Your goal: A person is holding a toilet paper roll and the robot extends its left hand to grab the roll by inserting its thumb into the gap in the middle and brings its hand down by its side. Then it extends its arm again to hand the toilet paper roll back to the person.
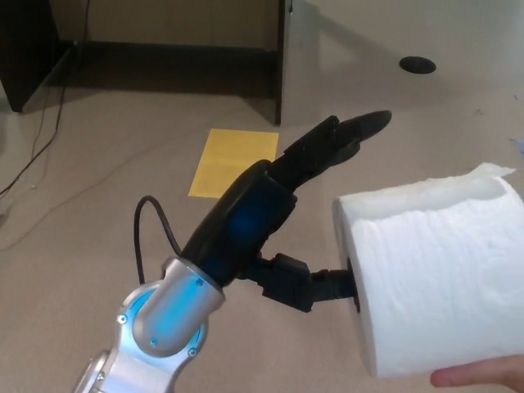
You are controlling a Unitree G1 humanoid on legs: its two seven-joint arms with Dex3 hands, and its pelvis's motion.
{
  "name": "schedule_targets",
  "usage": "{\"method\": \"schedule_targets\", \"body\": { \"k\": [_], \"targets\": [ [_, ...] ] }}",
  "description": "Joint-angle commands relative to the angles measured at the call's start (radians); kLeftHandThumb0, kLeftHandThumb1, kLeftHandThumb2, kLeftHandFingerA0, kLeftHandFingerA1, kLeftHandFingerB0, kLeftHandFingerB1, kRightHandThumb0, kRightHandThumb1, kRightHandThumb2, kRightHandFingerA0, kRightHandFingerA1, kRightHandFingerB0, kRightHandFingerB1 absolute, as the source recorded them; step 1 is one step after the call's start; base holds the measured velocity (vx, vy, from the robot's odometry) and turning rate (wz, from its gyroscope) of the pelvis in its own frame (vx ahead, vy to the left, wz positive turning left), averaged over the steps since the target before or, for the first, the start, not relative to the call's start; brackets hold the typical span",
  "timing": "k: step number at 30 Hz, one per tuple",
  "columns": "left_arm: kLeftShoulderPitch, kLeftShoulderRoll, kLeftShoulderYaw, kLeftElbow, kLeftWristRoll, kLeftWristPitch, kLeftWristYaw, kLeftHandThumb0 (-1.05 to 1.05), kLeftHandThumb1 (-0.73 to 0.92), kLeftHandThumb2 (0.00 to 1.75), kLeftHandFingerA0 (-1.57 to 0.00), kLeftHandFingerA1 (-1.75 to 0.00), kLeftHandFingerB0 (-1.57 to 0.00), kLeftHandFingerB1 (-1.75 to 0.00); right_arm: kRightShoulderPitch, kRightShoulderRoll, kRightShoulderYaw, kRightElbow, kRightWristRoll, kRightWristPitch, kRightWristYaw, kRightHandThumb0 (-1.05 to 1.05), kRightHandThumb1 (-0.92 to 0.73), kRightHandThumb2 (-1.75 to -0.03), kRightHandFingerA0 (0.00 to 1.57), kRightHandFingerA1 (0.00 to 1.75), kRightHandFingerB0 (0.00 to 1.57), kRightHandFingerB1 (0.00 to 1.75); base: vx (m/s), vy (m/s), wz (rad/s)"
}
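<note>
Below me, the beige carpeted floor [98,205] carries a flat yellow paper sheet [233,162] and a thin black cable [41,135] near its left edge.
</note>
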Motion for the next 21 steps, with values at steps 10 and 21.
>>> {"method": "schedule_targets", "body": {
  "k": [10, 21],
  "targets": [
    [-0.061, -0.049, -0.05, 0.016, 0.033, 0.005, -0.002, -0.49, 0.36, 0.61, -0.24, -0.38, -0.13, -0.32, -0.005, -0.004, -0.004, 0.001, 0.0, -0.001, 0.0, -0.34, -0.66, -0.59, 0.66, 0.55, 0.46, 0.41, 0.0, 0.0, 0.0],
    [-0.101, -0.095, -0.163, 0.062, 0.091, -0.039, -0.002, -0.39, 0.39, 0.61, -0.31, -0.4, -0.21, -0.35, -0.002, -0.013, 0.0, 0.001, -0.006, -0.008, -0.005, -0.35, -0.66, -0.6, 0.71, 0.63, 0.48, 0.4, 0.0, 0.0, 0.0]
  ]
}}
